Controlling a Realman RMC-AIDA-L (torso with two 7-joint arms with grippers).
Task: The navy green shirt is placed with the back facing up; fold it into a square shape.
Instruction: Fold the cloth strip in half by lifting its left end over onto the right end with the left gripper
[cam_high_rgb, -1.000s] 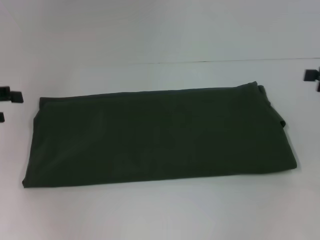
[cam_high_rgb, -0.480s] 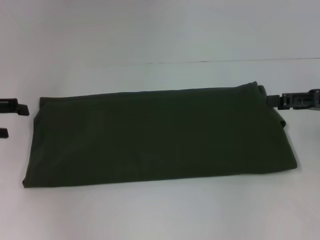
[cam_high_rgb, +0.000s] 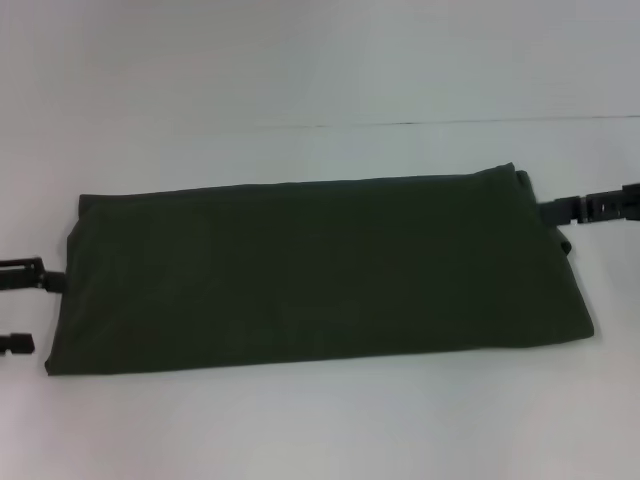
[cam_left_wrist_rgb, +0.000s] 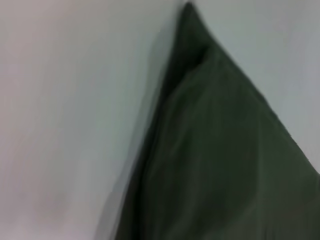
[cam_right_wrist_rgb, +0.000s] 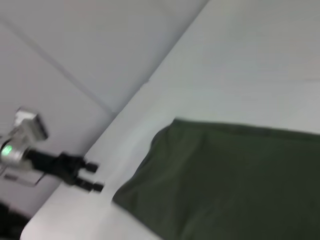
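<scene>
Shirt already folded into a long band; the last fold is waiting.

The navy green shirt (cam_high_rgb: 315, 275) is lying flat in the middle of the white table (cam_high_rgb: 320, 430), plain side up, as a wide rectangle much longer than it is deep. I am judging that the lengthwise folds are done and that one more fold, end over end, is needed to make a square. The left gripper (cam_high_rgb: 25, 305) is sitting at the shirt's left short edge near the front corner, its two fingers apart, one above the cloth border and one lower beside it, holding nothing. The right gripper (cam_high_rgb: 590, 207) is reaching to the shirt's right end near the far corner; whether its fingers are apart or together I cannot tell.
</scene>
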